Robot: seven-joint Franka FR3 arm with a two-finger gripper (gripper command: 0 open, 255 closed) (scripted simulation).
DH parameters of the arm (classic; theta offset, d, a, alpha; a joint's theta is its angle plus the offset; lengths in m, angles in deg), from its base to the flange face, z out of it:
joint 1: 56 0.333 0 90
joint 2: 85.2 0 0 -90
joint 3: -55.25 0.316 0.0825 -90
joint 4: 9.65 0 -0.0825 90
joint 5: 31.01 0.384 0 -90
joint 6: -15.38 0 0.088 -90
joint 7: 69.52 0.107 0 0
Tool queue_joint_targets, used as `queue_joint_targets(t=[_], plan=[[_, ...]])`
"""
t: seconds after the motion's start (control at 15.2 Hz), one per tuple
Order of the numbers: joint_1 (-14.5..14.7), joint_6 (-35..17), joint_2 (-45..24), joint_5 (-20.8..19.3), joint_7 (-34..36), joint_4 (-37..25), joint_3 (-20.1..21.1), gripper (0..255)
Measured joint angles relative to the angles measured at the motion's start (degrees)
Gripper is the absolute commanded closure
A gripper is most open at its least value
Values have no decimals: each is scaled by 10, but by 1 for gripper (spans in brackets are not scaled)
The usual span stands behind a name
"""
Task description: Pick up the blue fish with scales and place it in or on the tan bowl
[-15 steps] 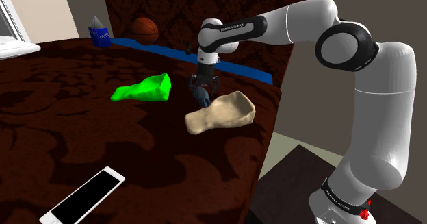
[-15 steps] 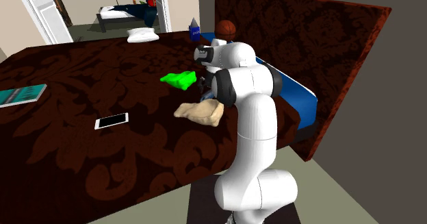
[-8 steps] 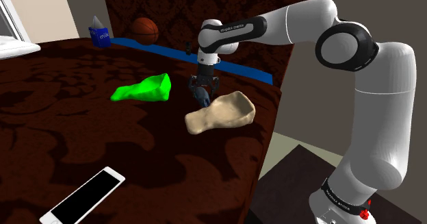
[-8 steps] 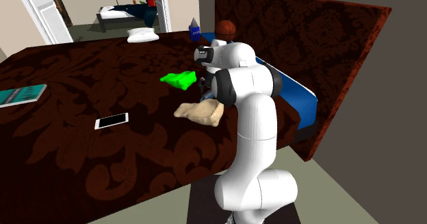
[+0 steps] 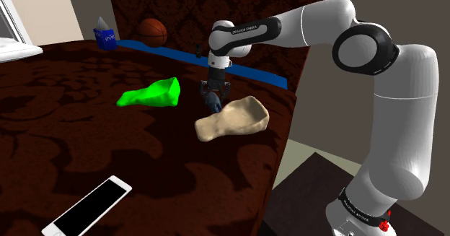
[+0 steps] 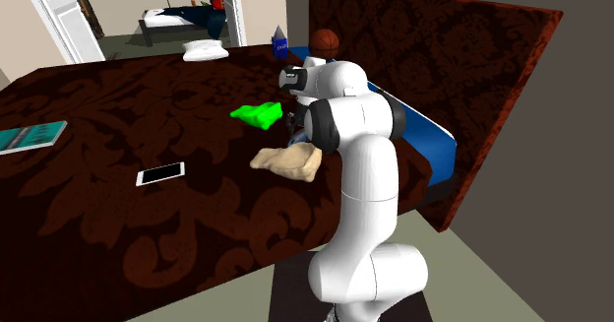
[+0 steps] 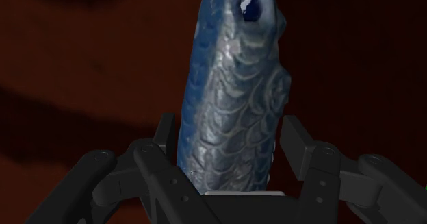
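Gripper (image 5: 213, 96) hung straight down, low over the dark patterned bedspread (image 5: 65, 119), jaws pinching the blue fish (image 7: 233, 85). In the wrist view each finger lay against a scaled flank. The body ran lengthwise out beyond the fingertips, with the head and dark eye farthest from the palm. The pinch was taken across the narrow of the body, probably because the flanks are the only broad faces the pads can square up to. The scales looked glazed, so I judged the fish slippery. It seemed at or barely off the cover, not yet carried. Tan bowl (image 5: 234, 119) lay just beside the jaws on the side toward the stand, its near lip almost under them. It was a shallow, lumpy dish, so the carry ahead looked short: lift, cross the lip, lower. Bright green lump (image 5: 151, 94) sat near the jaws on the opposite side, off that route. White-edged phone (image 5: 86, 206) lay well apart from the jaws. Basketball (image 5: 153, 32) and blue carton (image 5: 105, 35) stood well beyond them by the headboard. Nothing stood between fish and bowl but the bowl's own raised lip.
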Motion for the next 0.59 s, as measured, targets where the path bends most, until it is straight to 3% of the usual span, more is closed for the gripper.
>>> queue_joint_targets(t=[0.59], plan=[[0,41,8,-2,9,-33,0,255]])
